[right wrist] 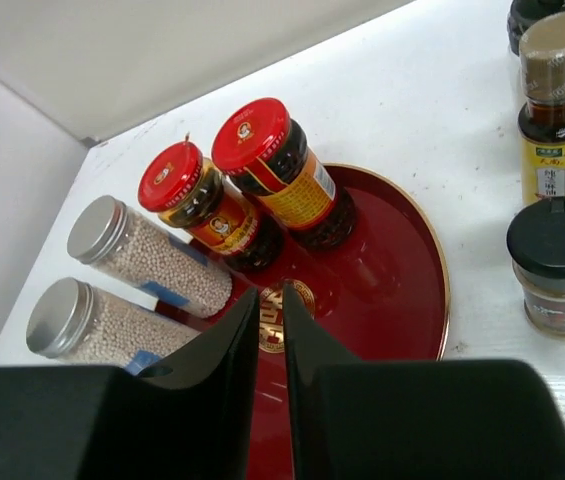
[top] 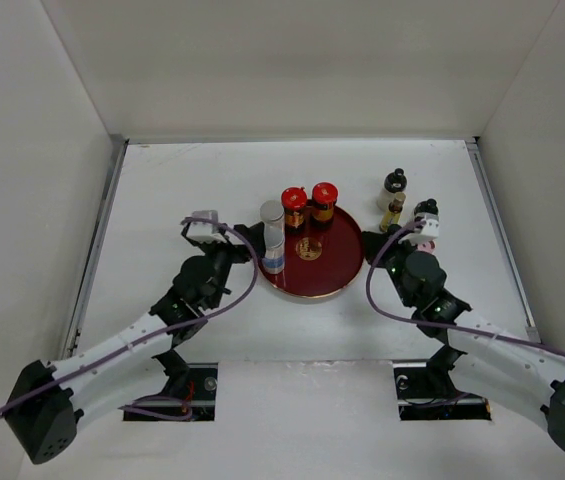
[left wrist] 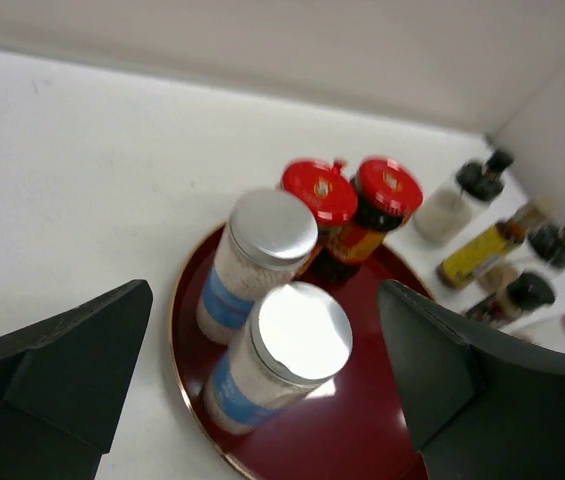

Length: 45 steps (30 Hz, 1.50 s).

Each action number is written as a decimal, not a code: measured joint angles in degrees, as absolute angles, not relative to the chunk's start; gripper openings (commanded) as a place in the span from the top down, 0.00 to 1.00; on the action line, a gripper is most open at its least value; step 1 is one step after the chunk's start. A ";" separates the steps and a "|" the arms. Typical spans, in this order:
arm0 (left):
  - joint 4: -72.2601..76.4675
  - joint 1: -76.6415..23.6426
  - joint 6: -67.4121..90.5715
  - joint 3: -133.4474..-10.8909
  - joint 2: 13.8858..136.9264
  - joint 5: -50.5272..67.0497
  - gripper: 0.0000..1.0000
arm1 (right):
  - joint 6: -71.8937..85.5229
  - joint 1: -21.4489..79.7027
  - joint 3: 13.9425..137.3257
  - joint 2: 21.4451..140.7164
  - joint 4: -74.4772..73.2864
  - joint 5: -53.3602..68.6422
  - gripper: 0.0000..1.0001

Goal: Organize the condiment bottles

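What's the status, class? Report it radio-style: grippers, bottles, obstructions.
Left gripper open, facing the silver-capped cylinders. Right gripper shut, empty, at the tray rim. Cylinders and red-capped jars on tray; black-capped bottles off it. Nothing seen blocking.

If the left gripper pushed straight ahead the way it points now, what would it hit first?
Most likely the nearer silver-capped jar on the red tray, centred ahead of the open left gripper; depth is hard to judge.

Two red-capped jars (top: 294, 203) stand at twelve o'clock on the round red tray (top: 338, 266), and two silver-capped cylinders (top: 272, 214) stand at nine. My left gripper (top: 224, 236) sits off its nine o'clock edge. My right gripper (top: 407, 238) sits at three, beside small bottles (top: 394, 182) at two o'clock.
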State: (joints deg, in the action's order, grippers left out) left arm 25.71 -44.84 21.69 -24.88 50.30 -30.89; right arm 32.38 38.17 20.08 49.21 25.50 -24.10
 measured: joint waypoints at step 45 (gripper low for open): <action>34.54 -31.31 36.82 -9.17 51.37 -22.24 0.00 | 21.06 15.77 54.43 83.11 -2.85 -26.48 0.49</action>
State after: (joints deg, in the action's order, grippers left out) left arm 34.54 -31.31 36.82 -9.17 51.37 -22.24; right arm 21.06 15.77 54.43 83.11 -2.85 -26.48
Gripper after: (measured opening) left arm 0.997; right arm 0.537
